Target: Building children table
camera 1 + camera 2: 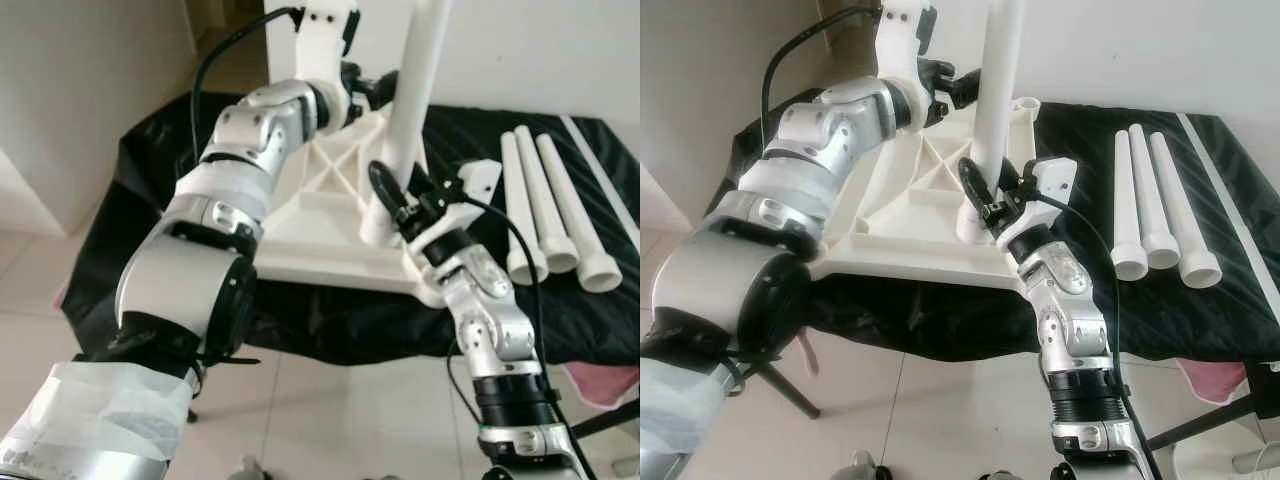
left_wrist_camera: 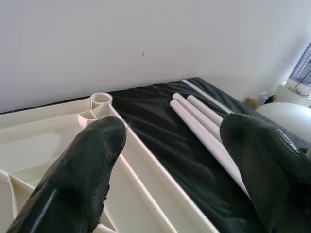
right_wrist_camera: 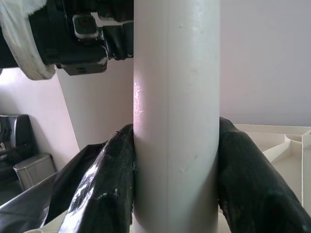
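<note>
Here the white tabletop (image 1: 910,215) of the children table lies upside down on a black cloth (image 1: 1200,310), its ribs facing up. One white leg (image 1: 997,90) is held upright above the tabletop, its lower end free. The right hand (image 1: 990,195) pinches this leg low down, one black finger (image 3: 104,184) pressed on each side of it. The left hand (image 2: 170,145) is above the far part of the tabletop, fingers spread and holding nothing. Three more white legs (image 1: 1145,210) lie side by side on the cloth, to the right of the tabletop and apart from it.
</note>
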